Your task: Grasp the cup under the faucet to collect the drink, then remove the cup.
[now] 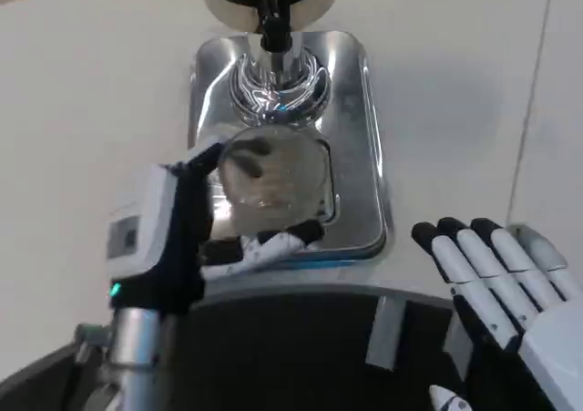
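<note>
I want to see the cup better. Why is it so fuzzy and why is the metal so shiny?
In the head view the clear cup looks soft and blurred, so what is inside it can't be told. The silver tray and the faucet throw back bright glare from the lights. The left hand around the cup and the right hand look sharper.

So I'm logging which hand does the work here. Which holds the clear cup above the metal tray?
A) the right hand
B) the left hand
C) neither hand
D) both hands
B: the left hand wraps its fingers around the clear cup above the metal tray, while the right hand rests apart with fingers spread, holding nothing.
</note>
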